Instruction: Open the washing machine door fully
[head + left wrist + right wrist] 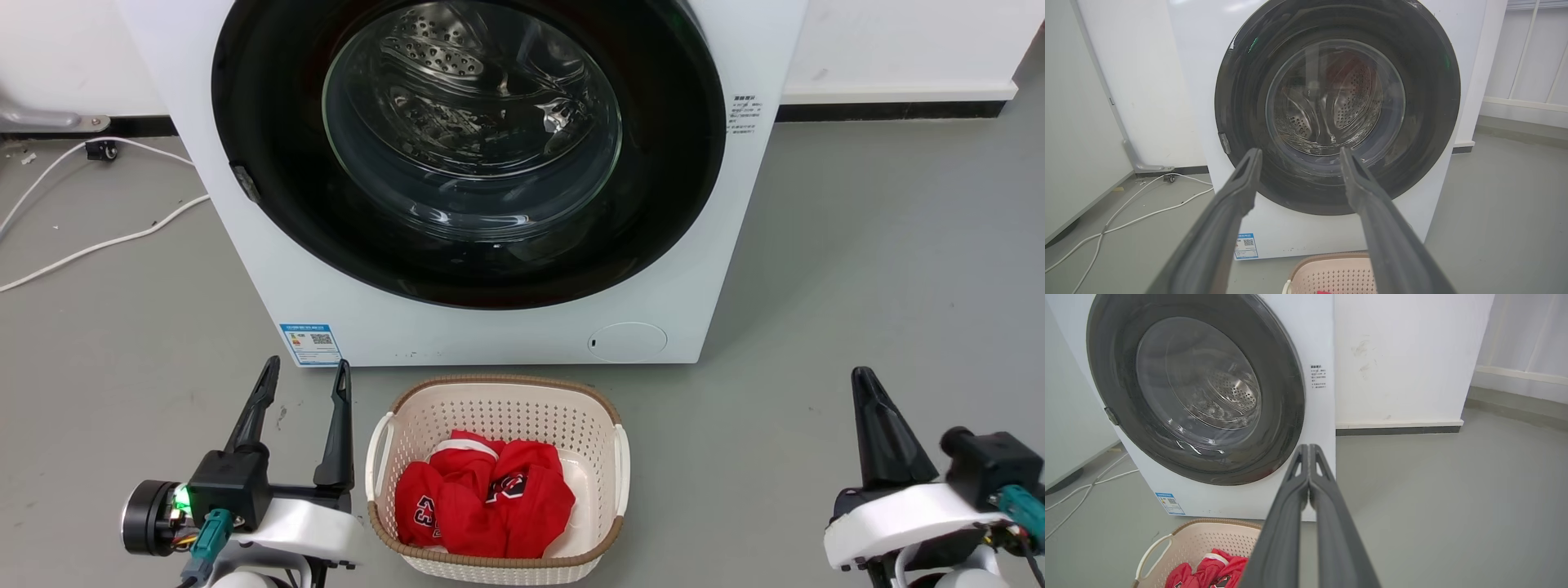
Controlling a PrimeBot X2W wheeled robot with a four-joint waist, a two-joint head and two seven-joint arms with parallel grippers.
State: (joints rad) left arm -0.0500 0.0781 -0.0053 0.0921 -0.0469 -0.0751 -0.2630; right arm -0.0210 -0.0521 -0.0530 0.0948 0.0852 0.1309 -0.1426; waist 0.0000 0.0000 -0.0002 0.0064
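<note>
The washing machine door [269, 163] is sitting shut, flush on the white machine [490, 335], far behind the basket [506, 380]. The left gripper [306, 365] is hanging spread wide at near left. The right gripper [864, 380] is showing its fingers pressed together at near right. The left wrist view is showing white cables [1159, 210] left of the machine, while the right wrist view is showing open grey floor [1453, 498] to its right. A small tab [245, 181] is marking the door's left edge.

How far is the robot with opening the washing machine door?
Done: nothing yet; the washing machine door lies shut, flush with the white machine. In hand: the left gripper is open, the right gripper shut, both low beside the laundry basket, apart from the door. Left: reach the door, likely at the grey tab on its left edge, and swing it fully open.
</note>
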